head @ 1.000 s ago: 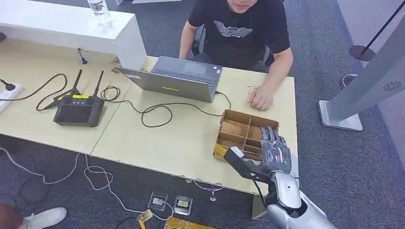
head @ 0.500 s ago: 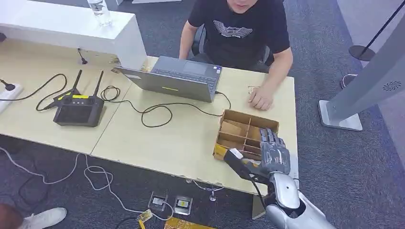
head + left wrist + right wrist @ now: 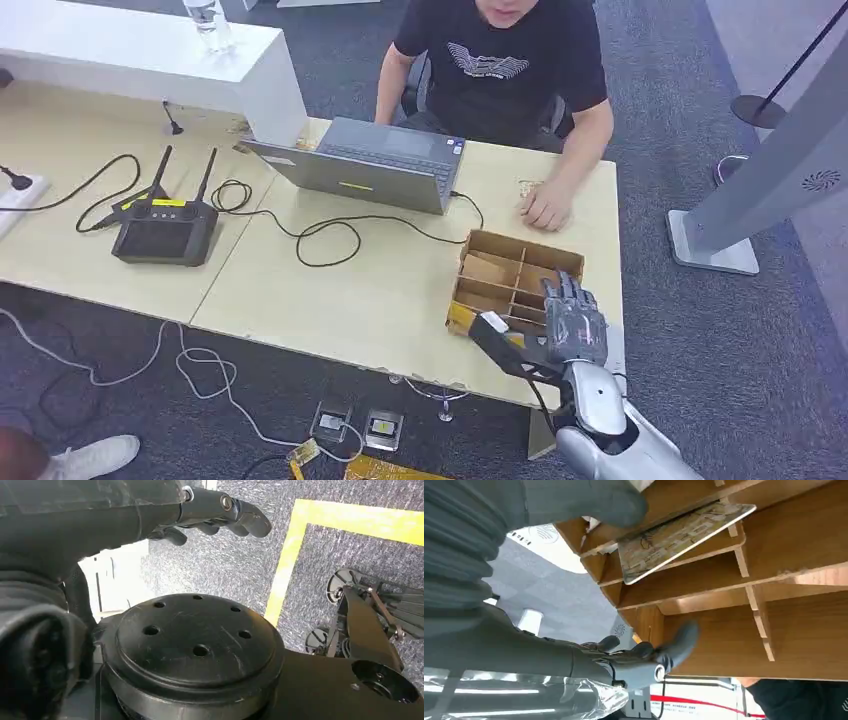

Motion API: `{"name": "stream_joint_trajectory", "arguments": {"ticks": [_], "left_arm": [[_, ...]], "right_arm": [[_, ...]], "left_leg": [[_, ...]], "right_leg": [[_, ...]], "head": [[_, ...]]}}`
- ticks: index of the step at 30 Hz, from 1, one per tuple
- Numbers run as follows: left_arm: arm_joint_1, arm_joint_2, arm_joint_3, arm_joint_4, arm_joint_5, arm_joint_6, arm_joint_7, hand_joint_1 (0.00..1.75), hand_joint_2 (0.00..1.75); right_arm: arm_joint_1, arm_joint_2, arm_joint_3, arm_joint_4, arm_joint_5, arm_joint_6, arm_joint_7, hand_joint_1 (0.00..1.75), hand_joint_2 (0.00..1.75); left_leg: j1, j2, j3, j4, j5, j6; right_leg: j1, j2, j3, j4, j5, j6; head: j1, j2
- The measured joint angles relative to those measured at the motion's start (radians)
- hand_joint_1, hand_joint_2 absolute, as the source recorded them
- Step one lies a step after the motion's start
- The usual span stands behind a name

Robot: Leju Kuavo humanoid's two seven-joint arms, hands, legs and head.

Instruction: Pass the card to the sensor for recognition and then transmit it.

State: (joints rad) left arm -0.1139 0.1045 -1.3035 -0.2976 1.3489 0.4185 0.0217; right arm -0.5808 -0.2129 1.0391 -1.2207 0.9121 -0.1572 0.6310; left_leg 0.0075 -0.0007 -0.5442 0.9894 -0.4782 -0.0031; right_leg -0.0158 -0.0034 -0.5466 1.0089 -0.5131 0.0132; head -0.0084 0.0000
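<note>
While the right hand point(image 3: 570, 318) hovers over the near right part of the wooden divider box point(image 3: 490, 268), its fingers point(image 3: 674, 647) are spread and hold nothing. Just ahead of its thumb point(image 3: 589, 500), the card point(image 3: 679, 537) leans tilted in one compartment, untouched. Beyond the box, a person's hand point(image 3: 545, 208) rests on the table point(image 3: 330, 300). The left hand point(image 3: 220, 515) hangs over grey carpet point(image 3: 240, 575), fingers loosely curled and empty.
</note>
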Motion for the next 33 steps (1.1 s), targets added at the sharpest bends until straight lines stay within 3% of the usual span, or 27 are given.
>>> {"name": "stream_joint_trajectory", "arguments": {"ticks": [33], "left_arm": [[0.000,0.000,0.000,0.001,0.000,0.010,0.007,0.00,0.00]], "right_arm": [[-0.015,0.019,0.021,0.014,-0.003,-0.020,-0.004,1.75,1.75]], "left_leg": [[0.000,0.000,0.000,0.000,0.000,0.000]], "right_leg": [[0.000,0.000,0.000,0.000,0.000,0.000]], "head": [[0.000,0.000]]}}
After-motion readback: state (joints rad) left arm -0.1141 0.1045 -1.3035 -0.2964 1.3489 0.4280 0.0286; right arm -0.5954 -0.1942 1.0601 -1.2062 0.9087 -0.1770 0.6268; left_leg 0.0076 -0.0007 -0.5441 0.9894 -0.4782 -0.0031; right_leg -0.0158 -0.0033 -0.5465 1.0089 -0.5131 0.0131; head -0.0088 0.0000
